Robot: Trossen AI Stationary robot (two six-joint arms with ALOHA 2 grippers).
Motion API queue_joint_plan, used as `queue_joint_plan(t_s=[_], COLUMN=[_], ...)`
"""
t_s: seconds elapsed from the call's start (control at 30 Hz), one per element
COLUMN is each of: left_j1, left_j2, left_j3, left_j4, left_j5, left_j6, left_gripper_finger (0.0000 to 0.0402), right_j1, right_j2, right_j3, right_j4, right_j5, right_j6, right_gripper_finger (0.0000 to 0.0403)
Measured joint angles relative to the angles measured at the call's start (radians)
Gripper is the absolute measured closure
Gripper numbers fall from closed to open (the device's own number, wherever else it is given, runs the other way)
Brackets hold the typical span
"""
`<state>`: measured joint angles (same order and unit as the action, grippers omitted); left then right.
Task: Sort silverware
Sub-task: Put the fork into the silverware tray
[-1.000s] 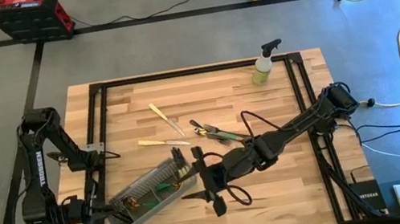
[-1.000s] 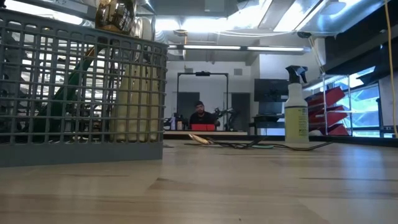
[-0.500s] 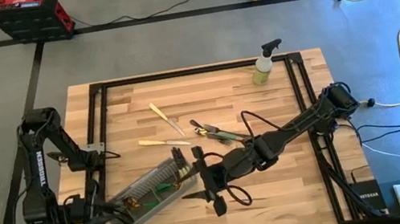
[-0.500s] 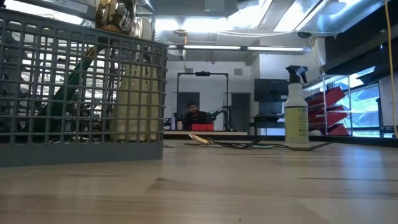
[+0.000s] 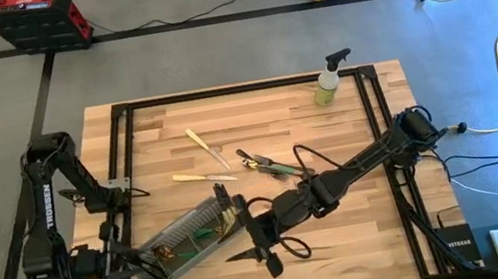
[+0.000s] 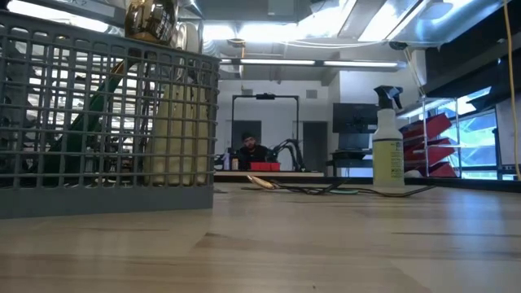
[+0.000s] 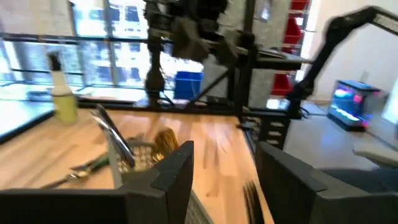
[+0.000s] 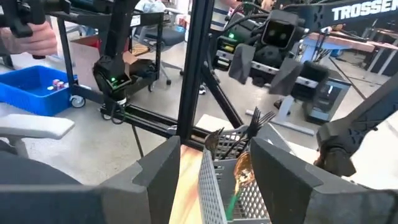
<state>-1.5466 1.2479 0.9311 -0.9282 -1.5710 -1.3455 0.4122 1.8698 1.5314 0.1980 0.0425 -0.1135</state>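
Left gripper [image 5: 120, 265]: at table's left front edge, beside caddy [image 5: 190, 239], fingers parted, nothing between them. Caddy: grey mesh, holding gold-headed silverware [image 6: 155, 20] with green and cream handles. Right gripper [image 5: 256, 231]: at caddy's right end, fingers parted, empty. Loose silverware [image 5: 207, 147] on table [image 5: 366, 231] behind caddy. Spray bottle [image 5: 328, 81]: far right corner.

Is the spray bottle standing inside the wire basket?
No, the spray bottle stands at the table's far edge, apart from the mesh caddy.
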Motion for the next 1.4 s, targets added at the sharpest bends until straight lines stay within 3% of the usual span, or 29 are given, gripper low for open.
queue_joint_plan(t_s=[0.17, 0.3, 0.47, 0.7, 0.87, 1.1, 1.27, 1.4], left_j1=[0.114, 0.131, 0.107, 0.072, 0.055, 0.073, 0.143, 0.211], left_j2=[-0.003, -0.005, -0.005, -0.014, -0.021, -0.025, -0.026, -0.026], left_j3=[0.053, 0.102, 0.159, 0.173, 0.173, 0.174, 0.180, 0.180], left_j4=[0.016, 0.067, 0.110, 0.091, 0.053, 0.030, 0.096, 0.302], left_j5=[0.045, 0.120, 0.110, 0.174, 0.182, 0.266, 0.195, 0.150], left_j6=[0.162, 0.343, 0.502, 0.510, 0.459, 0.395, 0.477, 0.664], left_gripper_finger=[0.0246, 0.0246, 0.0246, 0.0246, 0.0246, 0.0246, 0.0247, 0.0247], right_j1=[0.000, 0.000, -0.017, -0.047, -0.063, -0.060, -0.038, -0.007], right_j2=[0.016, 0.052, 0.137, 0.318, 0.444, 0.508, 0.497, 0.470], right_j3=[0.000, 0.011, 0.141, 0.377, 0.516, 0.593, 0.596, 0.595], right_j4=[0.046, 0.037, -0.093, -0.217, -0.250, -0.209, -0.192, -0.239], right_j5=[-0.038, -0.069, -0.010, -0.054, -0.026, 0.065, 0.165, 0.277], right_j6=[-0.060, -0.262, -0.619, -1.146, -1.428, -1.451, -1.439, -1.464], right_gripper_finger=[0.0224, 0.0224, 0.0224, 0.0224, 0.0234, 0.0266, 0.0279, 0.0287])
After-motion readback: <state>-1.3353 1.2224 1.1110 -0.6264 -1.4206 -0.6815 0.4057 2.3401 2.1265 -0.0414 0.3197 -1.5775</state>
